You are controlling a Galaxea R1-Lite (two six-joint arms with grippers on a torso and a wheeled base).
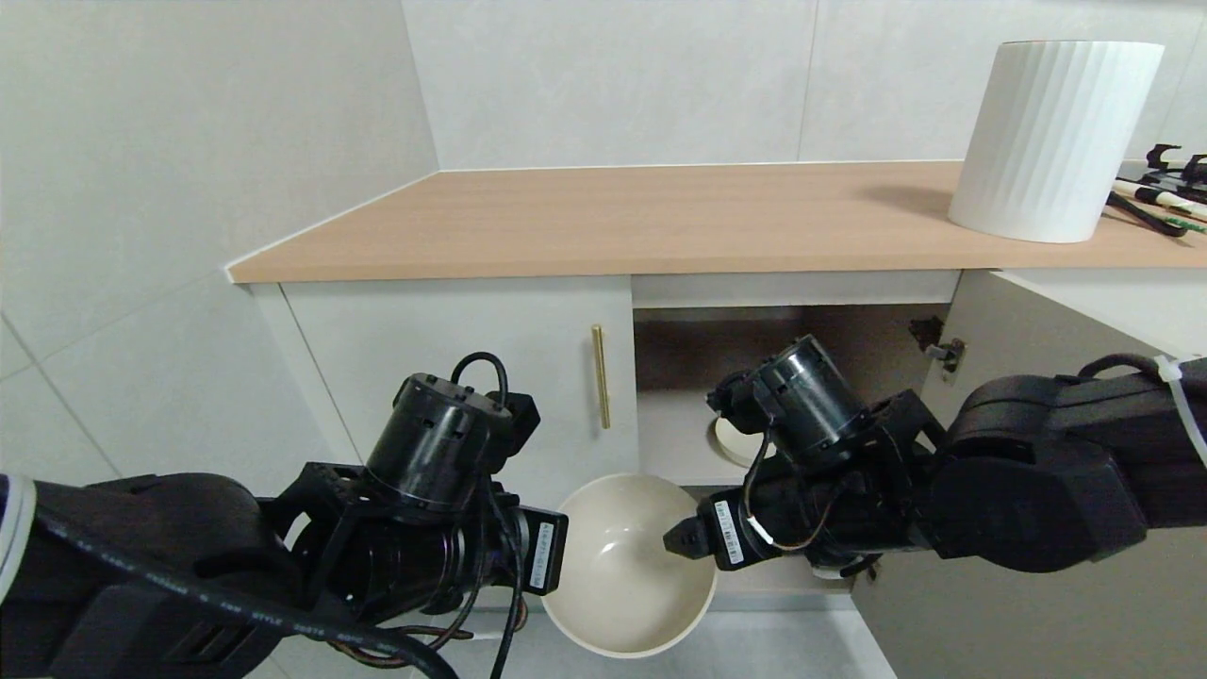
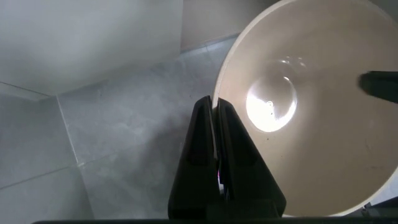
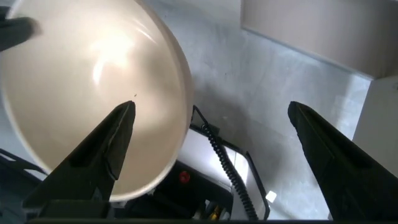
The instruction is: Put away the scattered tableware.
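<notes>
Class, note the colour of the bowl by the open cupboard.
The bowl is plain cream, seen best in the left wrist view.

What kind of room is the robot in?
Most likely a kitchen. There is a wooden counter over a white cabinet with one door open, tiled walls behind, and a bowl held in front of the open cabinet.

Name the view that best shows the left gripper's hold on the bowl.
Left wrist view: the left gripper is shut on the bowl rim. The head view gives the whole bowl with the pinch covered; the right wrist view, the bowl's inside.
</notes>
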